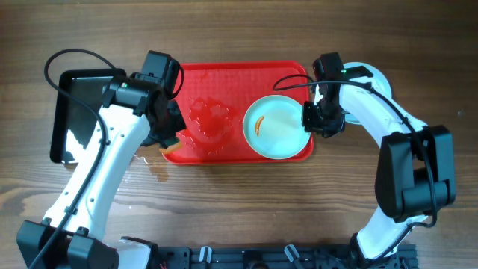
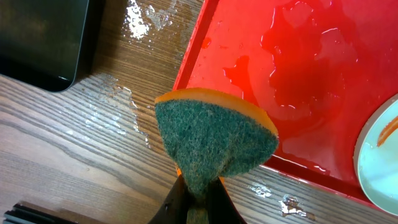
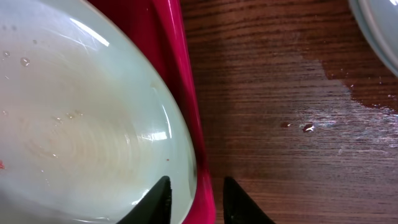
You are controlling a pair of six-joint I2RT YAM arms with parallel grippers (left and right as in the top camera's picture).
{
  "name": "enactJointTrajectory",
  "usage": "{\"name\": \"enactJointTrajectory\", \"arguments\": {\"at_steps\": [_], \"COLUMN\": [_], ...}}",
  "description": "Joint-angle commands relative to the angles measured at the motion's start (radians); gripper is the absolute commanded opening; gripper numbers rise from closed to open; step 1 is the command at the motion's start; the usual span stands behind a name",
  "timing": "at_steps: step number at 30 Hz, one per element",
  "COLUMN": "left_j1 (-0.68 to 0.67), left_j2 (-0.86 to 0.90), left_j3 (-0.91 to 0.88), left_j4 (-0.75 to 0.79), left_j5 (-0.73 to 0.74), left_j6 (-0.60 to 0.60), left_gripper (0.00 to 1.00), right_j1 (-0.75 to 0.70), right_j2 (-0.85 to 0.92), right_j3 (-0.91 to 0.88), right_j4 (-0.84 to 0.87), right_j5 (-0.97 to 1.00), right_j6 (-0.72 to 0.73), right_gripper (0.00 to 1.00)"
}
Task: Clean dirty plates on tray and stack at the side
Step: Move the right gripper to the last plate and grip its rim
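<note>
Pinched between the closed fingers of the left gripper is a sponge, its green scouring face toward the wrist camera and orange backing showing along its upper edge. It hangs at the near left corner of the red tray, partly over the raised rim and partly over the table. Water pools on the tray floor beside it, and wet patches lie on the wood just outside the rim. A black tray sits further left.

One plate lies flat in the right part of the red tray, with an orange-red smear on its left side. The right gripper is at this plate's right edge, jaws a little apart: one finger over the plate's rim, the other over bare table, the tray's rim between them. Whether the fingers touch the plate cannot be told. The pale edge of a second plate shows on the table, apart from the tray
</note>
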Motion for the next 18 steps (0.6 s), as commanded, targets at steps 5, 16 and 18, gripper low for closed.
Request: {"name": "enactJointTrajectory", "arguments": {"at_steps": [5, 16, 18], "left_j1": [0.003, 0.003, 0.003], "left_j2": [-0.009, -0.009, -0.009], "left_j3": [-0.008, -0.008, -0.008], "left_j4": [0.006, 0.005, 0.005], "left_j5": [0.008, 0.008, 0.008], "left_j6": [-0.010, -0.010, -0.010], "left_gripper": [0.06, 0.06, 0.06], "right_j1": [0.002, 0.002, 0.002], "right_j2": [0.011, 0.013, 0.017], "right_j3": [-0.004, -0.018, -0.018], "right_j4": [0.027, 0.042, 0.045], "right_j5": [-0.049, -0.049, -0.049], "right_j6": [0.016, 0.023, 0.023], "right_gripper": [0.20, 0.20, 0.20]}}
